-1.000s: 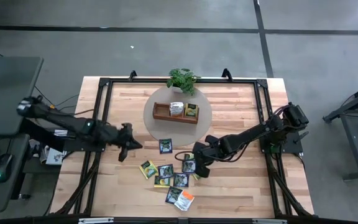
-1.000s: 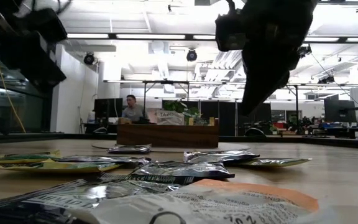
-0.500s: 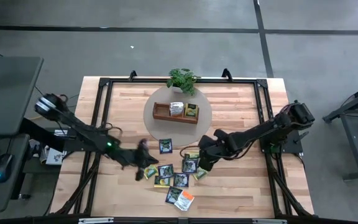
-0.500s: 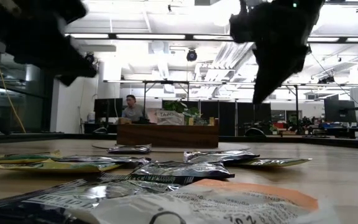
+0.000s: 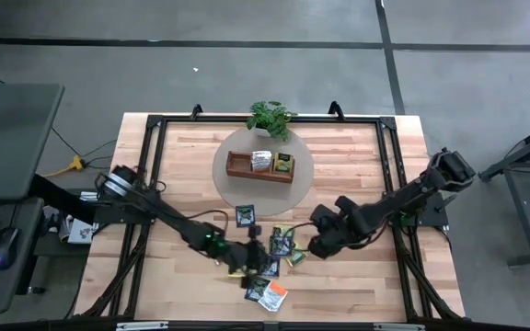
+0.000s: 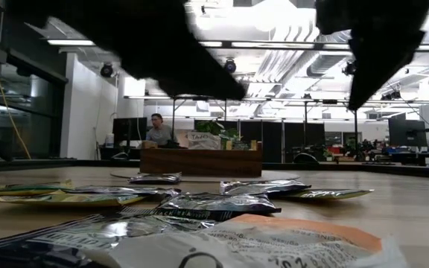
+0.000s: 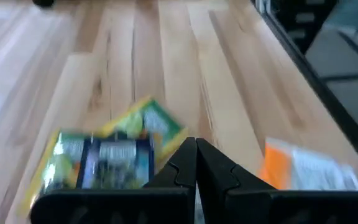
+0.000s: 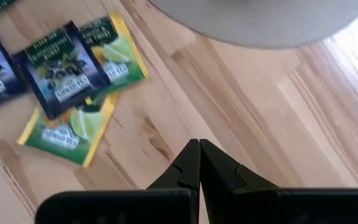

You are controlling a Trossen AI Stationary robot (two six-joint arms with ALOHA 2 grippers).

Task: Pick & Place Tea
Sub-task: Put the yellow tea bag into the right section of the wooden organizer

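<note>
We're seeing the left claw [image 5: 247, 260] sliding in over the tea packets [image 5: 267, 267], closed, empty; the right claw [image 5: 317, 245], closed, is backing away beside them.

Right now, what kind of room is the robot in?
Probably a big lab or workshop: long ceiling lights, desks with computer screens where a person sits, and a wooden table for the robot.

Left arm stretched low and diagonal across the table from its left-edge base, left gripper [image 5: 254, 255] near the front centre, fingers [image 7: 188, 163] pressed together. Right arm bent inward from the right edge, right gripper [image 5: 318, 245] closed, fingertips [image 8: 194, 154] touching.
</note>
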